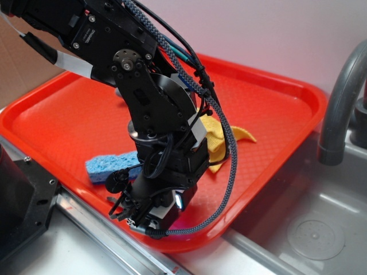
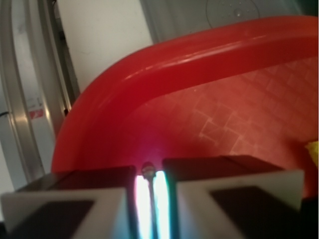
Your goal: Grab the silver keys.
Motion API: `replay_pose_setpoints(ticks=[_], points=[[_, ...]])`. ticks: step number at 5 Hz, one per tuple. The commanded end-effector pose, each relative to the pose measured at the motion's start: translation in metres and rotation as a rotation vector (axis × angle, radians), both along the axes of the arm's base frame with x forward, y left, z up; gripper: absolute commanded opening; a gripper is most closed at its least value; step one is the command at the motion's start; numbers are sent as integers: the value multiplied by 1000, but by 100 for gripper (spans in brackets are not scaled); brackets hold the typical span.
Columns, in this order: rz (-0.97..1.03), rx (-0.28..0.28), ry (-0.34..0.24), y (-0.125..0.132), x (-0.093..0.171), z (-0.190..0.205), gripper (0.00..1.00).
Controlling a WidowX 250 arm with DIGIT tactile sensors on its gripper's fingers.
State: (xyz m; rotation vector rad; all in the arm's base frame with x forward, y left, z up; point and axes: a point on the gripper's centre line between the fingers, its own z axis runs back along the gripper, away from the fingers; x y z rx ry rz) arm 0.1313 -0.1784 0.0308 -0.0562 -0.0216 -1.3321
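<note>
We see the black gripper (image 1: 133, 213) low at the red plastic tray's (image 1: 275, 103) six-o'clock rim, jaws nearly together, pinching the small grey-silver metal keys (image 2: 148, 171).

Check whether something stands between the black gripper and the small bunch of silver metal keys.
Nothing visible does: the gripper pinches, jaws nearly shut, a small metal thing, seemingly the silver keys, at the red plastic tray's corner.
</note>
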Motion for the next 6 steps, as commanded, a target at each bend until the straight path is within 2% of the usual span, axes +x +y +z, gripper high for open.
replay_pose_setpoints(ticks=[1,2,3,4,5,6], points=[[68,-49,-4,13,-18,29,0],[295,-141,-1,43,-41,60,0],[445,-139,-118,87,-44,89,0],[587,-129,-147,125,-34,112,0],[807,-71,-86,156,-19,135,0],[955,-102,23,176,-4,136,0]])
